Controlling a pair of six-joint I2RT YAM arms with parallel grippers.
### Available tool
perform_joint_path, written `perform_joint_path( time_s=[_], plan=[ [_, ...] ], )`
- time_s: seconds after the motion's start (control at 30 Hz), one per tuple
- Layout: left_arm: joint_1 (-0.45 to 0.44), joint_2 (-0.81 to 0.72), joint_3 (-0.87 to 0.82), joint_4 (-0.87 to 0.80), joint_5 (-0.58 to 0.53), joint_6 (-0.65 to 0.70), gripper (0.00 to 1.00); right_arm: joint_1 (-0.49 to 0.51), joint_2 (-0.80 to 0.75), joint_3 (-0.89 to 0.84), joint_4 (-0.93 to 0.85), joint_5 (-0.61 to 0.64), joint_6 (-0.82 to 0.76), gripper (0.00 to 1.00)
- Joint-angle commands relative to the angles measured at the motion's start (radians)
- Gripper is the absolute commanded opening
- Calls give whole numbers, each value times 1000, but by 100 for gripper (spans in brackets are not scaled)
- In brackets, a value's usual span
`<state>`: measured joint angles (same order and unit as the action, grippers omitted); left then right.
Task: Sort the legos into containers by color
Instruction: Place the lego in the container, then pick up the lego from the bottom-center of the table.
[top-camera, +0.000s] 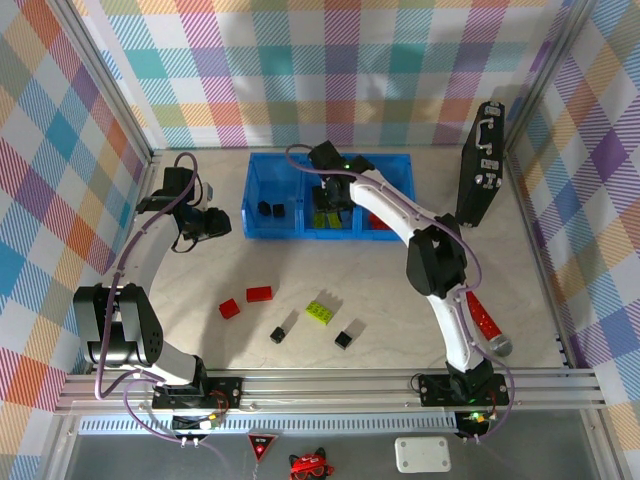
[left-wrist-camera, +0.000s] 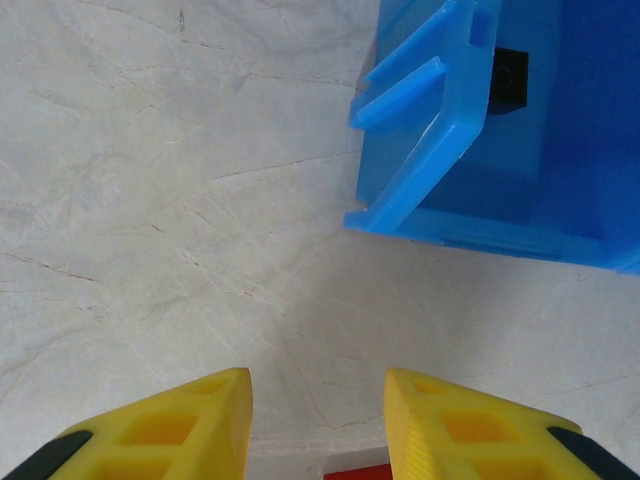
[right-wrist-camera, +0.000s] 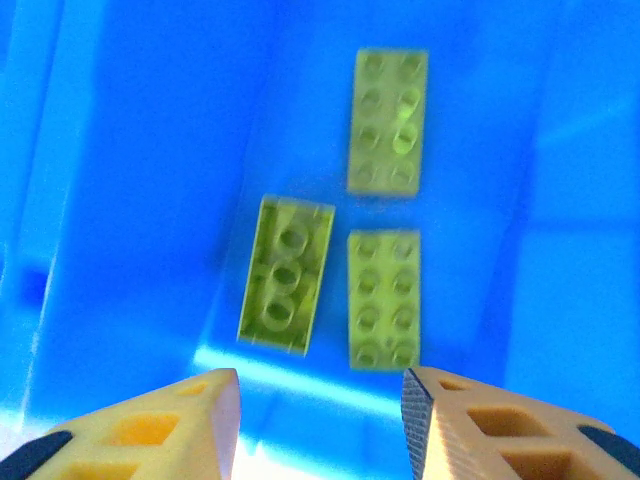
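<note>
At the table's left, my left gripper (top-camera: 207, 222) hangs just beside the end wall of the blue bin (top-camera: 262, 165). Its wrist camera shows the yellow fingers (left-wrist-camera: 180, 425) a narrow gap apart over bare marbled table (left-wrist-camera: 150, 200), with the bin's corner ahead. A red sliver (left-wrist-camera: 355, 472) sits low between the fingers at the frame's edge, and it is not gripped. From overhead, two black legos (top-camera: 271, 209) lie in the bin's left compartment. In front of the bin, loose on the table, are two red legos (top-camera: 259, 293), a lime lego (top-camera: 320, 312) and two more black ones.

My right gripper (top-camera: 333, 192) hangs over the middle compartment. Its wrist camera sharpens what is a lime smudge from overhead: three lime bricks (right-wrist-camera: 384, 298) on the blue floor, two of them studs-up and the leftmost brick (right-wrist-camera: 287, 275) showing its hollow underside. My right fingers (right-wrist-camera: 150, 425) stand parted and empty above them. The overhead view adds red pieces (top-camera: 378, 222) in the right compartment and a black case (top-camera: 480, 165) upright at far right.
</note>
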<state>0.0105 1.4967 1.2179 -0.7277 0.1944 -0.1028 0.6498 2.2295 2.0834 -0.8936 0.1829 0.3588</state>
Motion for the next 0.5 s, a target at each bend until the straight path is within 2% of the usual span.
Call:
perform_joint_path(
  time_s=[0.0, 0.3, 0.47],
  plan=[
    [-10, 12, -14, -20, 14, 16, 40, 24, -116, -88, -18, -71, 20, 48],
    [-104, 30, 29, -100, -31, 4, 47, 38, -311, -330, 17, -101, 53, 48],
    [-127, 6, 13, -123, -35, -26, 49, 51, -385, -425, 19, -138, 74, 49]
  ],
)
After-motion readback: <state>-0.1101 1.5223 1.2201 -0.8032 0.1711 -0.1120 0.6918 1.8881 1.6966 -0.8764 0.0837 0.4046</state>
